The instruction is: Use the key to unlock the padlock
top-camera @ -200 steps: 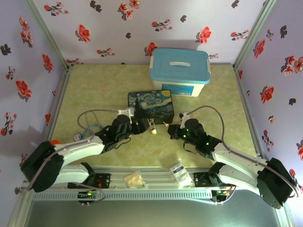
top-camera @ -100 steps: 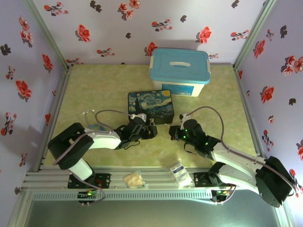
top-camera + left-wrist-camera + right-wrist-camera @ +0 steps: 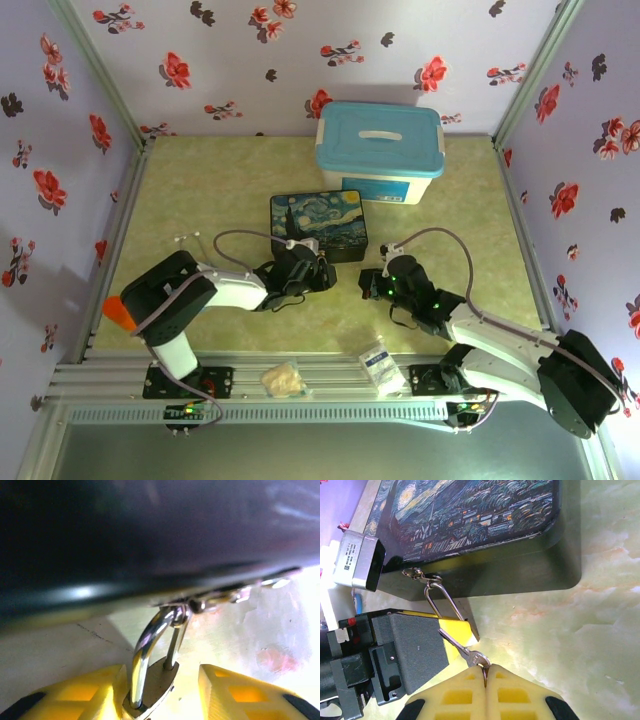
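- The left tool (image 3: pixel 162 674) is closing on the padlock's brass body, between its two yellow fingers (image 3: pixel 85 692) at the bottom of the left wrist view.
- The padlock's silver shackle (image 3: pixel 150 640) rises from the body toward the middle of that frame. It is hooked through a small metal hasp (image 3: pixel 192 605) on the lower edge of the dark tin box (image 3: pixel 150 535), which spans the top of the frame.
- In the right wrist view the padlock sits left of centre. Its shackle runs up and to the left to the hasp on the side wall of the box, just below the painted lid.
- The right tool (image 3: pixel 486 676) is at the bottom centre of the right wrist view. Its yellow fingers are pressed together on the round head of the key (image 3: pixel 465 650).
- The key's thin blade points up and to the left, and its tip is still short of the padlock, seen across the left tool's yellow pad. It is not yet inside the keyhole.
- From the top camera, both tools are near each other just below the box, at the centre of the green marbled counter (image 3: pixel 200 190).
- A white bin with a blue lid (image 3: pixel 380 150) stands in the upper middle of the top view, near the back wall.
- A small white packet (image 3: pixel 380 363) and a crumpled pale wad (image 3: pixel 282 379) lie on the metal rail at the lower edge.
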You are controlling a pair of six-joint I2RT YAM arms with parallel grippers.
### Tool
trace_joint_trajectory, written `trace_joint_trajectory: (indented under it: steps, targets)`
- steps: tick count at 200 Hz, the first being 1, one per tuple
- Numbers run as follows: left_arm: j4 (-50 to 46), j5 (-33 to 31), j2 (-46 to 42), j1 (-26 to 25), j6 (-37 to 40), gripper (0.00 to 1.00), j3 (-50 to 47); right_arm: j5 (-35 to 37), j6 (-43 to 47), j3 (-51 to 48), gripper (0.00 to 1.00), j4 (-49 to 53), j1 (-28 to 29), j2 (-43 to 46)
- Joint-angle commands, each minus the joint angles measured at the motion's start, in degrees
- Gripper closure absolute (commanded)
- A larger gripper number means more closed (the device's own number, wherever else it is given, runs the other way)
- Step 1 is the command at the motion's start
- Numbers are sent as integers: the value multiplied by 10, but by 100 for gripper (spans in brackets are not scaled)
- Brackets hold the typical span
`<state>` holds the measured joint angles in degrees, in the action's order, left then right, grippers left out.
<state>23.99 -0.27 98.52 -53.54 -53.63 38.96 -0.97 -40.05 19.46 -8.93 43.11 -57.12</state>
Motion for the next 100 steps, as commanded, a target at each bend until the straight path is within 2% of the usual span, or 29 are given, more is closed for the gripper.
trace_joint_trajectory:
  steps: [1,19,59,70,84,100]
  targets:
    - [5,12,14,-3,-13,62,7,16,-6,-14,100,-11,-3,3]
    - [8,10,14,-3,-15,74,4,15,-14,-20,100,-14,-3,2]
    - [13,8,14,-2,-17,81,1,10,-35,-39,100,-28,-4,0]
    - [5,8,16,-2,-16,78,5,10,-36,-42,100,-29,-4,-1]
    - [-23,-2,23,-3,-19,64,18,10,-37,-44,100,-29,-3,-1]
    - [-64,-22,31,-9,-21,65,38,10,-40,-46,100,-27,-3,-1]
